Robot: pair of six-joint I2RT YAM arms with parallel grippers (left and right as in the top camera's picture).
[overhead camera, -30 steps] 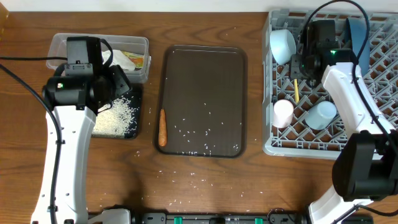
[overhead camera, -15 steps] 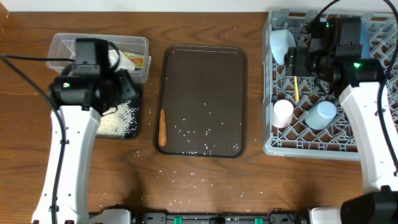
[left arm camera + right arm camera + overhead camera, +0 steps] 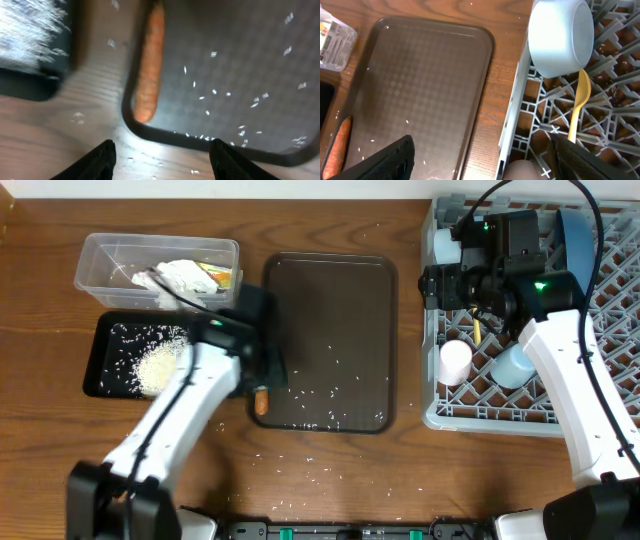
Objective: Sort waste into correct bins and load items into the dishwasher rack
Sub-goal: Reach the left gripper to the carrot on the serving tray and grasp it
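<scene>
While the left end effector (image 3: 163, 156) hovers, the carrot (image 3: 150, 65) lies just ahead

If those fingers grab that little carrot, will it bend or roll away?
Probably stiff: the carrot lies straight. Being thin and rounded, it may roll if nudged. It hugs the raised rim of the brown tray, so gripping could be awkward.

The orange carrot (image 3: 150, 65) lies lengthwise at the brown tray's (image 3: 330, 280) 9 o'clock edge. Rice (image 3: 160, 365) is heaped in the black tray (image 3: 100, 370), and the napkin (image 3: 185, 277) sits in the clear tub (image 3: 100, 255). The grey rack (image 3: 432, 418) (3 o'clock on the surface) holds a tipped bowl (image 3: 561, 37), yellow spoon (image 3: 580, 107), pink cup (image 3: 455, 362), blue cup (image 3: 508, 368) and upright plate (image 3: 573, 235).
</scene>
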